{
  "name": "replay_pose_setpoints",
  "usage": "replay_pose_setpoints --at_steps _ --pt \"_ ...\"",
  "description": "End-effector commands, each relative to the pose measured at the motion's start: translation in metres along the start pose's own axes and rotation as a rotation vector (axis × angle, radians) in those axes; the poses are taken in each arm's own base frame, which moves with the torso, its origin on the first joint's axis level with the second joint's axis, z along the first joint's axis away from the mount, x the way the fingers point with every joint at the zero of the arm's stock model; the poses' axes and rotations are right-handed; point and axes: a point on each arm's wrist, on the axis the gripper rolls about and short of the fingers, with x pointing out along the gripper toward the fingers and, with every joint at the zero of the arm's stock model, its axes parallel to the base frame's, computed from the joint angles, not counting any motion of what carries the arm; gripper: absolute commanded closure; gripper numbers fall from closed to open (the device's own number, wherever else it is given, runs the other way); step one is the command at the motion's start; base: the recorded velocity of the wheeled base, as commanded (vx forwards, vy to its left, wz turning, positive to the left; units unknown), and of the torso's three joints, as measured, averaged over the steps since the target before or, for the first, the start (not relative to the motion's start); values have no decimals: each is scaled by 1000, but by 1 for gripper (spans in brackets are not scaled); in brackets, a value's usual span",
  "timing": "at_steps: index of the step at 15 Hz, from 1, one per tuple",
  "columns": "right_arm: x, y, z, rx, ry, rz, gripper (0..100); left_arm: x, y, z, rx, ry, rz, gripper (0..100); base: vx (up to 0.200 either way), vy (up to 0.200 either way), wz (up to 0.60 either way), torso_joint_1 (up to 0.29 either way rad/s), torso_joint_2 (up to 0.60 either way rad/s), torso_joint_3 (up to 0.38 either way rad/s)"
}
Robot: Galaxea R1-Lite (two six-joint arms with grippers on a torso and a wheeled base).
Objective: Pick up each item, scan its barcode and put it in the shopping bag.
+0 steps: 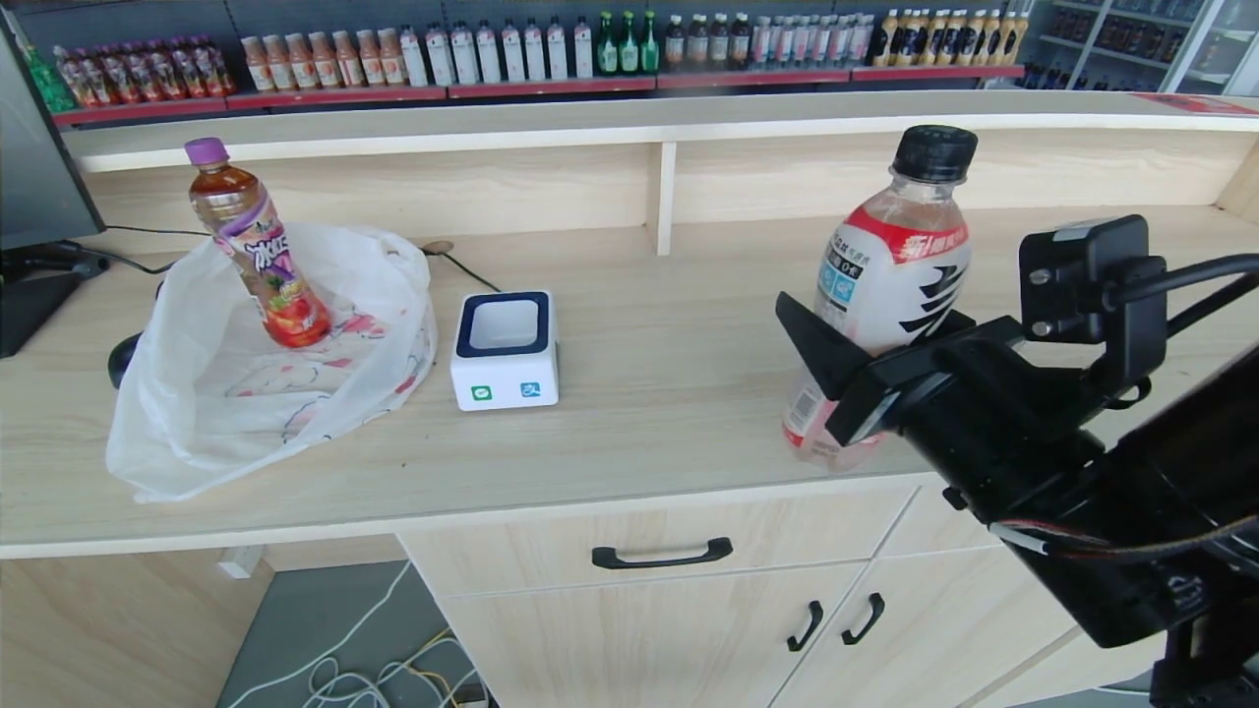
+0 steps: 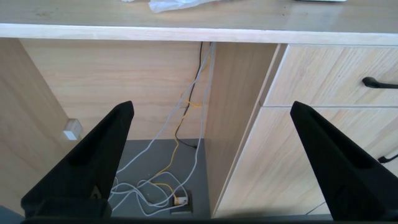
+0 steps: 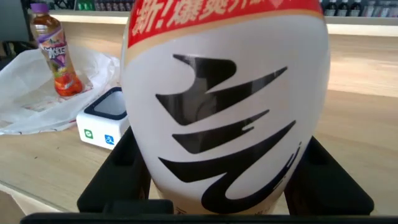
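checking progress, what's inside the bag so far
One tea bottle stands tilted in the bag. Whatever might lie under its crumpled folds is covered.

A shop: drink-stocked shelves [image 1: 629, 49] behind a checkout counter [image 1: 669, 393] with payment scanner [image 1: 506, 350]

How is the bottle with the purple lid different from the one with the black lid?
The purple-capped bottle holds brown drink; the black-capped bottle looks pale with a mostly white label. The purple-capped bottle leans in the shopping bag; the black-capped bottle is held in the air. Nothing grips the purple-capped bottle; the right tool is shut on the black-capped bottle. Both are capped plastic drink bottles.
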Motion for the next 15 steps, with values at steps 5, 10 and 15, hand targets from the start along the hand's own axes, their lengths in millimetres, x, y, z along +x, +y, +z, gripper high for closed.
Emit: replay_pose_setpoints --at_steps 5,10,15 --pt "13 -10 1 -11 -27 -123 100 0 0 0 -3 0 0 0 0 0 0 0 0 0" --pt "14 -12 4 -58 -31 -146 100 0 0 0 -12 0 0 0 0 160 0 2 8 2" --pt "12 -14 6 -55 -33 -168 100 0 0 0 -12 1 0 0 0 200 0 5 3 4"
